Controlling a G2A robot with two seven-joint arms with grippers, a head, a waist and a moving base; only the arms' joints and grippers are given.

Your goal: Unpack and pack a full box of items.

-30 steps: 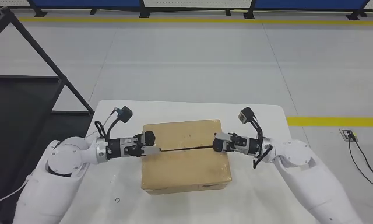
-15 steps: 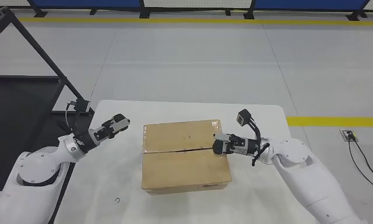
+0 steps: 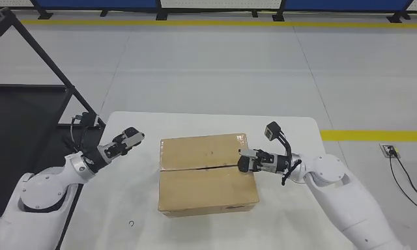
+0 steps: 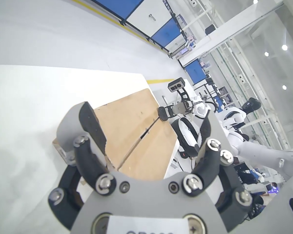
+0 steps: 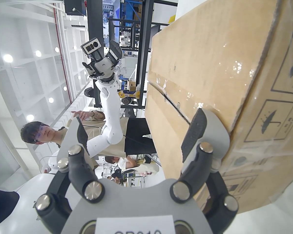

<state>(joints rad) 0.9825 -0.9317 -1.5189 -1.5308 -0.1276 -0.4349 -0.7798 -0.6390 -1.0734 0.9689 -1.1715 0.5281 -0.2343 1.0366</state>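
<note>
Box [image 3: 207, 178] sits closed on white table [image 3: 137, 188], pale floor [image 3: 208, 68] beyond.

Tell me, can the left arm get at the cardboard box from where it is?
Probably yes. The left gripper hangs open off one end of the cardboard box, with only bare table between them; nothing seems to block it.

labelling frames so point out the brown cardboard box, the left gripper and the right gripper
brown cardboard box [image 3: 207, 185]: top view, on its top face.
left gripper [image 3: 134, 133]: top view, between its fingertips.
right gripper [image 3: 242, 160]: top view, between its fingertips, at the box's edge.
</note>
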